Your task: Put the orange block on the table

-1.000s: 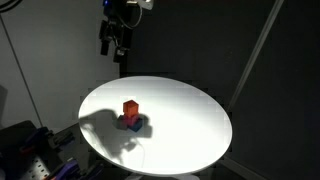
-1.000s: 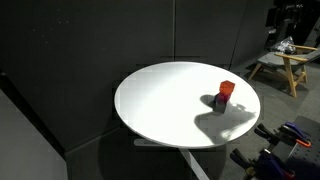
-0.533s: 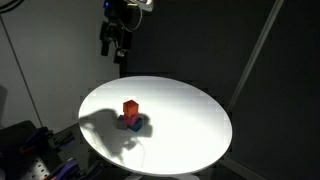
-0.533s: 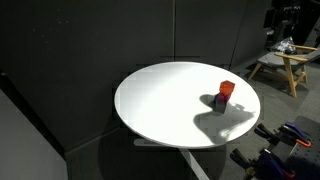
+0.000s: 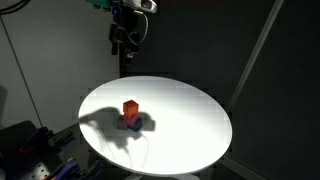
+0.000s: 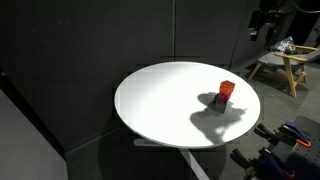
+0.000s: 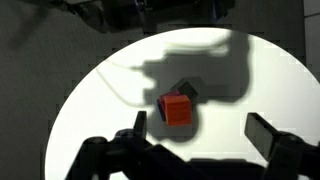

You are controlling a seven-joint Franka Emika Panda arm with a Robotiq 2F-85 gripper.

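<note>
The orange block [image 5: 131, 107] sits on top of a small stack with a pink block [image 5: 136, 125] under it, on the round white table [image 5: 190, 115]. It shows in both exterior views, and here it stands well in from the table's edge [image 6: 227, 89] on the tabletop [image 6: 160, 100]. In the wrist view the orange block [image 7: 177, 110] sits on the stack under the arm's shadow, just beyond the fingers. My gripper [image 7: 200, 132] is open and empty. It hangs high above the table's far side [image 5: 125, 40] and shows at the upper edge of an exterior view [image 6: 262, 20].
Black curtains surround the table. A wooden armchair [image 6: 283, 65] stands behind it. Dark equipment [image 5: 25, 150] sits by the table's edge, and more gear [image 6: 285, 140] lies on the floor.
The gripper has moved sideways above the table, closer to over the stack. The blocks have not moved.
</note>
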